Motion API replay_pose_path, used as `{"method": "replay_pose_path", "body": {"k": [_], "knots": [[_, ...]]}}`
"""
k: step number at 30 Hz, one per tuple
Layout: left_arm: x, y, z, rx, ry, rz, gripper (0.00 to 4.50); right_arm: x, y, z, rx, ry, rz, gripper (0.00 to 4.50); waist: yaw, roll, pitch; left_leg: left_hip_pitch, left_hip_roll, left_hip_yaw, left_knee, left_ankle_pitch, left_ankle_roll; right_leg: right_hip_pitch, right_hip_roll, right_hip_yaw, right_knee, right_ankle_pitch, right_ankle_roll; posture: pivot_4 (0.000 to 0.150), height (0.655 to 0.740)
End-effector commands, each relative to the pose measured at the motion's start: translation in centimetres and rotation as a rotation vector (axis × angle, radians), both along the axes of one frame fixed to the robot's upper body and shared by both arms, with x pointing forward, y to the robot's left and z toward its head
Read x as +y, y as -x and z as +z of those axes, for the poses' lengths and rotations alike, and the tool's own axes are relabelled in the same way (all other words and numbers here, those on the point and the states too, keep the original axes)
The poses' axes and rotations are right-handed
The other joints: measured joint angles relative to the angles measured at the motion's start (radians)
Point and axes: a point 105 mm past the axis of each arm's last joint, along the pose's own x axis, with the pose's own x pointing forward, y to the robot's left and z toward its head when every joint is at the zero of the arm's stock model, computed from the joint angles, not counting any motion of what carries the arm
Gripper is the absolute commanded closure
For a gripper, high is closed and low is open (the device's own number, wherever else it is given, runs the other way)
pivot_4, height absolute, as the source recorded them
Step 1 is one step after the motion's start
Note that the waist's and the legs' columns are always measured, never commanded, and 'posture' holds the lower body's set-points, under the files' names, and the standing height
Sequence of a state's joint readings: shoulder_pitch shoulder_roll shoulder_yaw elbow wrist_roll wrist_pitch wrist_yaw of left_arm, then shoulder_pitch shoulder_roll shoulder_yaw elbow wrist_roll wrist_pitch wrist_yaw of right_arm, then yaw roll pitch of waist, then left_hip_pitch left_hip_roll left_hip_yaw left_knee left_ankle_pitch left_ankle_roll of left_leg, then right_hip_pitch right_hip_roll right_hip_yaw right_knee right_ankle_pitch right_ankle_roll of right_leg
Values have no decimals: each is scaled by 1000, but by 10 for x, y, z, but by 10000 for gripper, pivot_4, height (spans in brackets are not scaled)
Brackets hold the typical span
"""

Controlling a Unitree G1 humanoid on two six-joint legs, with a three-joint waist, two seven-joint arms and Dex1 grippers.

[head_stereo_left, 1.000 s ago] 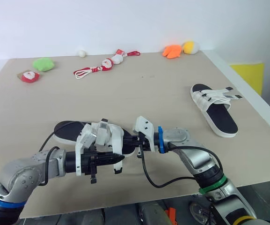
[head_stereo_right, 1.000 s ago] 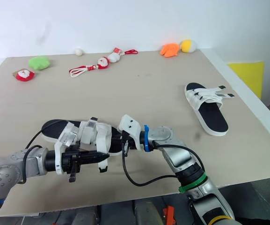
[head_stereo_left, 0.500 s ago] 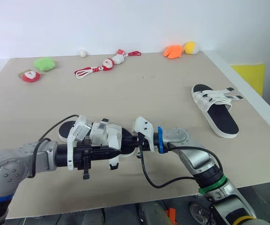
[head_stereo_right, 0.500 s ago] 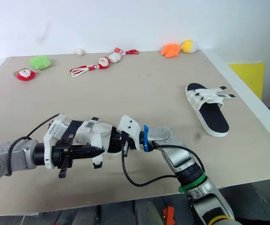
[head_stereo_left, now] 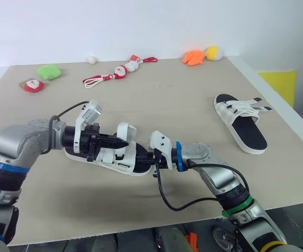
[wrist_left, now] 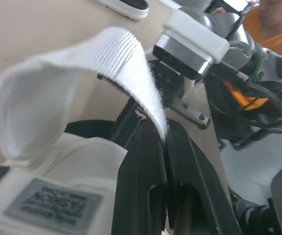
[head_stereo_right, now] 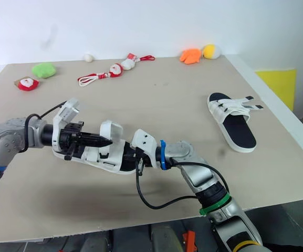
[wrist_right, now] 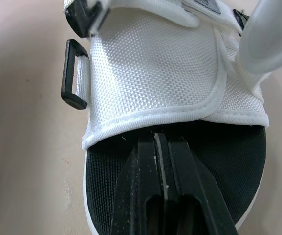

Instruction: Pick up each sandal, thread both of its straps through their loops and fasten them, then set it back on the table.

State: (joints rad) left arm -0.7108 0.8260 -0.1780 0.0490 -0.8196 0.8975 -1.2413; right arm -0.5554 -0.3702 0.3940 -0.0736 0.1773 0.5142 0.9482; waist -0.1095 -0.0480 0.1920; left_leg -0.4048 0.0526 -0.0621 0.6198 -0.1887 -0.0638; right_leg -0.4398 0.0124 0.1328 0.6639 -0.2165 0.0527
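- since a second ago the left gripper (head_stereo_left: 118,142) has swung from the near side back over the white-strapped, black-soled sandal (head_stereo_left: 117,160), which sits low at the front of the beige table (head_stereo_left: 193,100).
- head views: the right gripper (head_stereo_left: 153,164) rests shut on that sandal's right-hand end; a second matching sandal (head_stereo_left: 240,123) lies well apart on the right.
- left wrist view: fingers (wrist_left: 141,171) pinched on the tip of a soft white ribbed strap (wrist_left: 126,63) arching up.
- right wrist view: fingers (wrist_right: 136,176) resting shut on the black footbed (wrist_right: 228,156); a black plastic loop (wrist_right: 75,73) stands free.
- looks light and floppy; i'd hold the stiff sole and the strap tip.
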Motion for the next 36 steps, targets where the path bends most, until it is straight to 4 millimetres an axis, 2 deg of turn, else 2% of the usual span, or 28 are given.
{"method": "replay_pose_path", "body": {"k": [1, 4, 13, 28, 36], "knots": [[-2, -6, 2, -13, -22, -67, 44766, -2, 2, -15, 36, 43, -28, 45000, 0, 0, 0, 0, 0, 0, 0, 0, 0, 0, 0, 0, 0, 0, 0, 1500, 7400], [-5, -9, 0, -2, -24, -90, 44766, -4, 0, -14, 35, 38, -45, 45000, 0, 0, 0, 0, 0, 0, 0, 0, 0, 0, 0, 0, 0, 0, 0, 1500, 7400], [-12, 2, -10, 6, -59, -162, 44766, -6, 3, -14, 41, 29, -65, 45000, 2, 0, 0, -1, 0, -1, 0, 0, 0, 0, 0, 0, 0, 0, 0, 1500, 7400], [-24, 8, -4, 2, -19, -185, 44766, -4, 1, -14, 38, 29, -65, 45000, 3, 0, 0, 0, 0, -1, 0, 0, 0, 1, 0, 0, 0, 0, 1, 1500, 7400], [-17, 10, -21, -4, -88, -170, 44766, -4, 0, -13, 36, 26, -68, 45000, 3, 0, 0, 0, 0, -1, 0, 0, 0, 1, 0, 0, 0, 0, 1, 1500, 7400]]}}
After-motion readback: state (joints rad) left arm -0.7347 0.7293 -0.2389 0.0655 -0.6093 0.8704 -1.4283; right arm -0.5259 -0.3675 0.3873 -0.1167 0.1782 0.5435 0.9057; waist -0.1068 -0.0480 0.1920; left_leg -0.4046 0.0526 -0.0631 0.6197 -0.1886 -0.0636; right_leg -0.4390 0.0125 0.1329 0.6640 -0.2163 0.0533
